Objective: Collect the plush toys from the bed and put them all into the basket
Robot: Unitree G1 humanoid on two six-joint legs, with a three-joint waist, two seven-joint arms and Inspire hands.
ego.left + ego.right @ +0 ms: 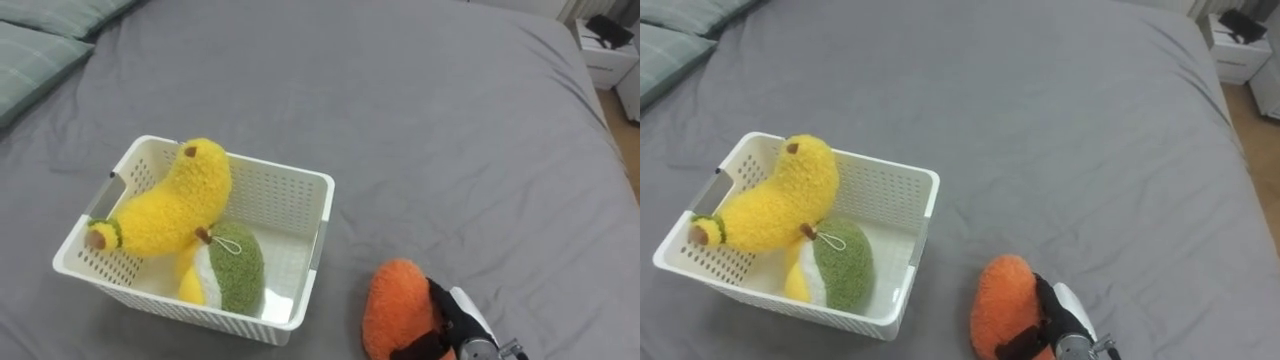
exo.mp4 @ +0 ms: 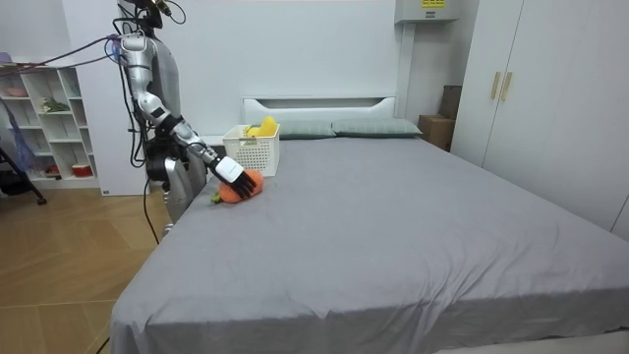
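Orange plush (image 1: 393,312) lies on the grey bed (image 1: 430,120), right under the robot's right hand (image 1: 455,322), whose dark fingers (image 1: 440,305) curl over the toy's right flank but do not clasp it yet. The toy rests on the cover, not yet lifted.

It looks light, soft and fuzzy, a rounded lump with no handle or hard edge. It should squash under pressure rather than slip, so a wide wrap around its bulk, thumb opposite the fingers, seems the safest hold. A shallow pinch of the pile alone would probably let it sag or roll out. Nothing about it looks fragile, so a firm squeeze should do no harm.

The white basket (image 1: 322,215) sits to the hand's left and a little farther forward, near but apart from the toy. It already holds a yellow banana plush (image 1: 170,205) and a green plush (image 1: 238,270). Free room remains at the basket end nearest the hand.
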